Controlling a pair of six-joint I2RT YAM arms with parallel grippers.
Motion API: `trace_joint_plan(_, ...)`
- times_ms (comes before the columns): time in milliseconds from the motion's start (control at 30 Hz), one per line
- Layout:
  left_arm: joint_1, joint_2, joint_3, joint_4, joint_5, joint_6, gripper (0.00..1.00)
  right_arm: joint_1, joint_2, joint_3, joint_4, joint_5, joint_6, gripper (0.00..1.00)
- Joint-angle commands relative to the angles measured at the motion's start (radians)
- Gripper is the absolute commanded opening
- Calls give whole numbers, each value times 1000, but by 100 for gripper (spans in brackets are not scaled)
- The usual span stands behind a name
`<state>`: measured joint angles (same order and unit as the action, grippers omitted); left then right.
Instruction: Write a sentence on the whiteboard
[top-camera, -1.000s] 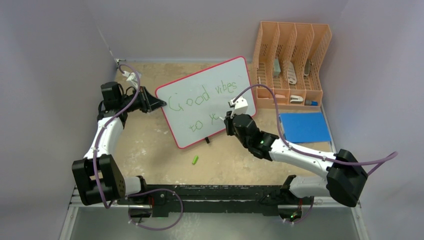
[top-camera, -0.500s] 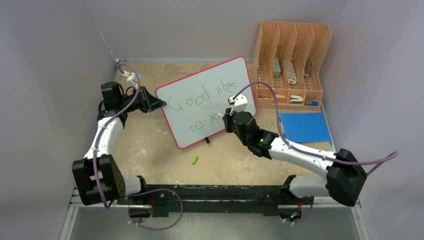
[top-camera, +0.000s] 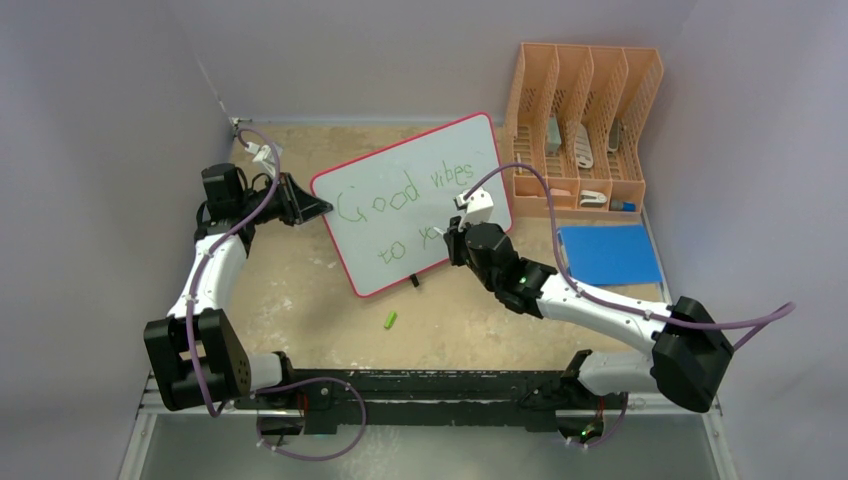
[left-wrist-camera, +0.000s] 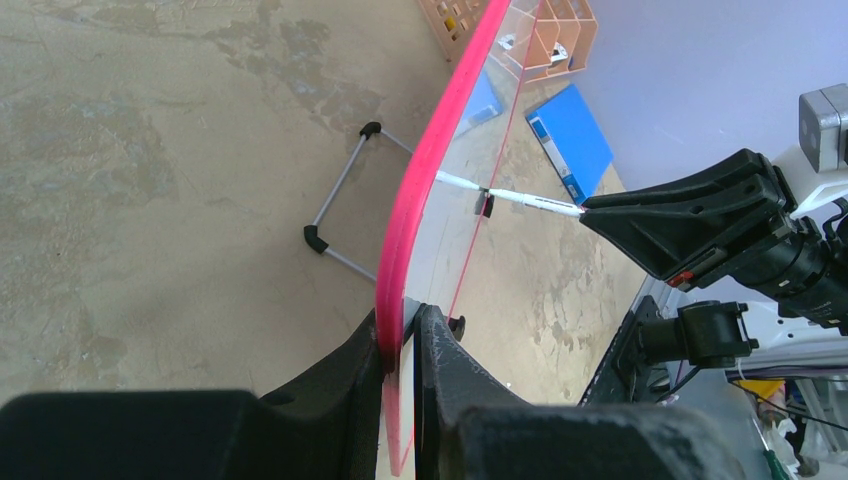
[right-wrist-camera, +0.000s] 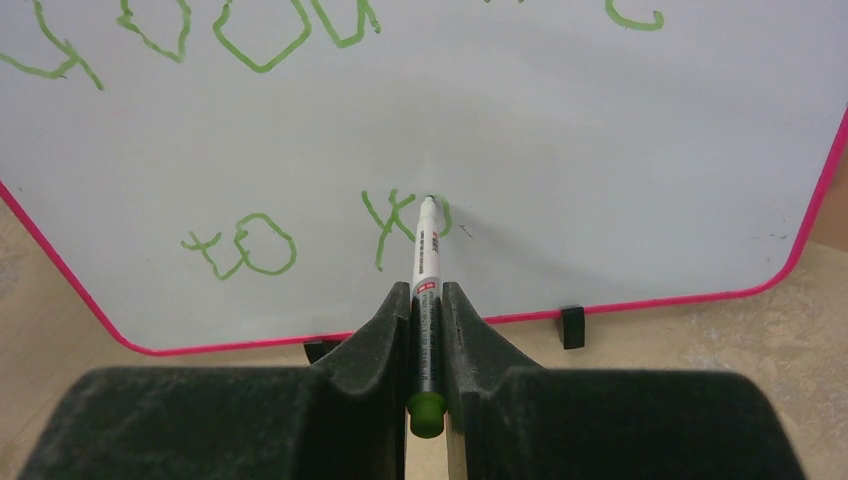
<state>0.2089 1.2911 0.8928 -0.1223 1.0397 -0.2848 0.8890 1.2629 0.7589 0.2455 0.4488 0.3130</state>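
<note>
The whiteboard stands tilted on black clip feet, red-rimmed. My left gripper is shut on its left edge; the left wrist view shows the rim pinched between the jaws. Green letters read "Good vibes" above "to y" and a started stroke. My right gripper is shut on a green marker. The marker's tip touches the board just right of the "y". The marker also shows in the left wrist view.
A green marker cap lies on the table in front of the board. An orange slotted organizer stands at the back right. A flat blue rectangle lies right of the board, beside my right arm.
My right gripper has moved slightly up and left with the marker, adding a stroke after the "y". The left arm and board have not moved.
</note>
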Motion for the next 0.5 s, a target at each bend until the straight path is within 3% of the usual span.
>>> trace_joint_plan(0,-2,-6,10,0,-52,13,0,-4,7,46,57,-28,-10,0)
trace_joint_plan(467,-2,-7,10,0,-55,15,0,-4,14,56,59,-44,-16,0)
